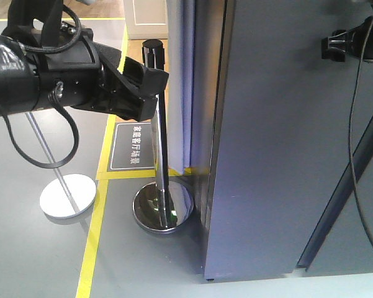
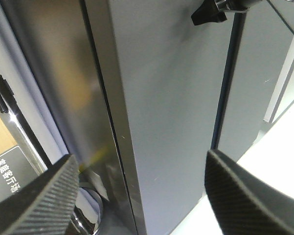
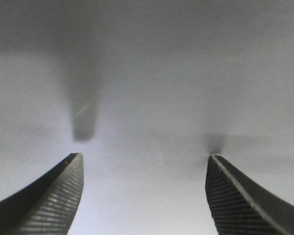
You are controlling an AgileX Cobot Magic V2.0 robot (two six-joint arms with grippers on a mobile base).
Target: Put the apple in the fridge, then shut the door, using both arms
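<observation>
In the front view, your left claw (image 1: 150, 93) hangs open and empty by the dark grey fridge (image 1: 279, 143). You can't see the apple. The door (image 1: 267, 186) looks shut, big and stiff, so push flat. A shiny post (image 1: 161, 155) stands close.

The left wrist view shows the door edge (image 2: 120, 147).

In the right wrist view, your right claw (image 3: 144, 196) is open too, near the grey fridge door.

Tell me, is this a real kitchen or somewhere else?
Probably a showroom or test hall, not a home kitchen. A shiny queue post stands by the dark grey fridge, yellow tape marks the floor, and a floor sign lies inside it.
</observation>
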